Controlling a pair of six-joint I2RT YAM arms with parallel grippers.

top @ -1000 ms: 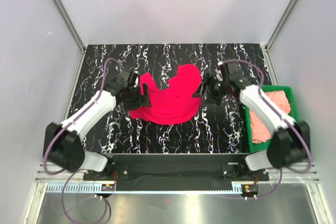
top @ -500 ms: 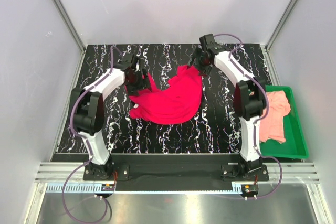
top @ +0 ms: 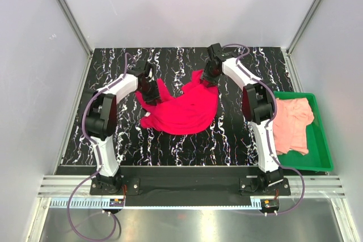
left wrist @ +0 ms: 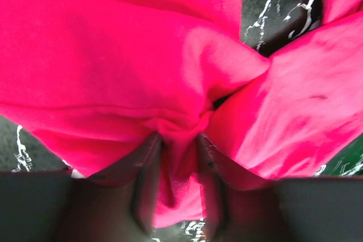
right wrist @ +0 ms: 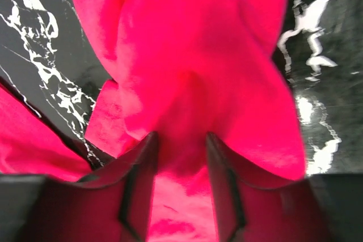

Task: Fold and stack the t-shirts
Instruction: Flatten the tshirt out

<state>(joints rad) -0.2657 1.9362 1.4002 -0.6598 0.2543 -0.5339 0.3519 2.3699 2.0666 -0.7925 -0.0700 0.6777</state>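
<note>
The crimson-red t-shirt (top: 182, 110) lies crumpled in the middle of the black marbled table. My left gripper (top: 151, 88) is at its far left corner. In the left wrist view that gripper (left wrist: 178, 140) has its fingers (left wrist: 144, 165) pinched on a bunched fold of red cloth (left wrist: 142, 66). My right gripper (top: 209, 75) is at the shirt's far right tip. In the right wrist view the right gripper (right wrist: 180, 145) holds a red fold (right wrist: 187, 55) that fills its jaws. A pale salmon-pink t-shirt (top: 292, 124) lies crumpled in the green tray.
The green tray (top: 322, 150) stands at the table's right edge, near the right arm's base. Grey walls with metal rails enclose the table on three sides. Both arms stretch far out over the table toward the back.
Both arms reached from beside the red t-shirt to its far corners. Both grippers' jaws have narrowed onto red cloth.
</note>
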